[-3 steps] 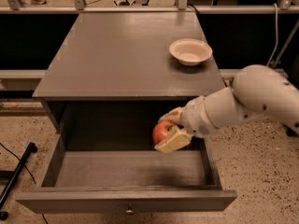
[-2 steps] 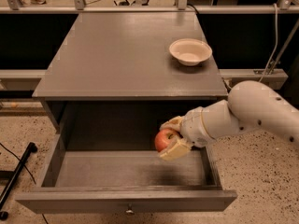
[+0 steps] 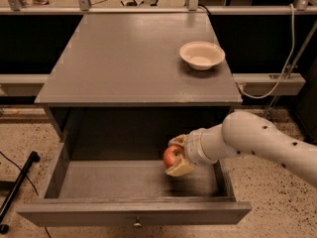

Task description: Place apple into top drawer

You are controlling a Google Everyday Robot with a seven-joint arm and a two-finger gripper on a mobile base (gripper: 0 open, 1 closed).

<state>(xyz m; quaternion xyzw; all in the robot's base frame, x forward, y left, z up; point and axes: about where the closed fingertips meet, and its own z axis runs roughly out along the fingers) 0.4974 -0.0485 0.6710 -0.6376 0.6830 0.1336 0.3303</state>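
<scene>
The top drawer (image 3: 74, 180) is pulled wide open below the grey cabinet top; its front panel has a small metal knob (image 3: 135, 223). My gripper (image 3: 174, 156) reaches in from the right on a white arm and is opening to let go of the red apple (image 3: 172, 155). The apple is low in the right half of the drawer. Cream fingers (image 3: 180, 168) are around it, above and below.
A cream-white shallow bowl (image 3: 201, 54) sits on the cabinet top (image 3: 124, 58) at the back right. A black pole (image 3: 17, 187) lies on the speckled floor at the left. A white cable (image 3: 282, 63) hangs at the right. A metal rail runs behind the cabinet.
My gripper has sunk lower into the open drawer with the apple, moving slightly towards the drawer's front. The drawer and bowl have not moved.
</scene>
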